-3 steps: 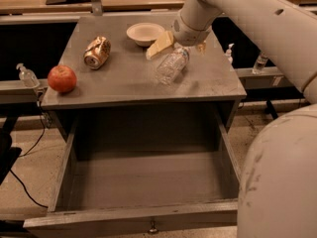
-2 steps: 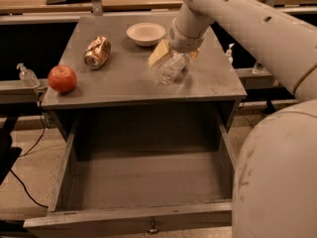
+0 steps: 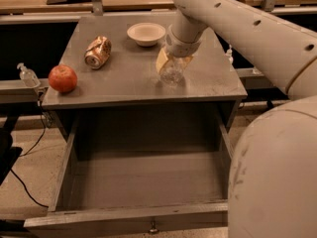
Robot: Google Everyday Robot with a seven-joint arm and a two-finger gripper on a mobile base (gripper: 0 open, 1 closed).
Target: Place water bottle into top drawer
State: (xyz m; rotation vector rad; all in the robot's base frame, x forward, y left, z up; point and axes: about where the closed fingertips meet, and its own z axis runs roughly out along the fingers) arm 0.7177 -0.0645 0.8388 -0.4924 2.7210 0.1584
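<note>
The clear crinkled water bottle [image 3: 172, 73] rests on the middle right of the grey cabinet top [image 3: 124, 83]. My gripper [image 3: 173, 62] comes down from the upper right and is closing on the bottle's upper part, with yellowish fingers [image 3: 161, 61] at its sides. The cap and label are hidden by the gripper. The top drawer [image 3: 124, 218] is pulled wide open below the cabinet top and holds nothing; its small round knob [image 3: 153, 227] shows at the bottom edge.
A red apple [image 3: 63, 78] sits at the top's left edge, a crushed soda can [image 3: 97, 52] lies behind it, and a white bowl [image 3: 146, 33] stands at the back. A small pump dispenser [image 3: 27, 75] stands on the left ledge. My arm and body fill the right side.
My arm has moved down and the gripper has nearly closed on the bottle, shifting it slightly toward the front of the cabinet top.
</note>
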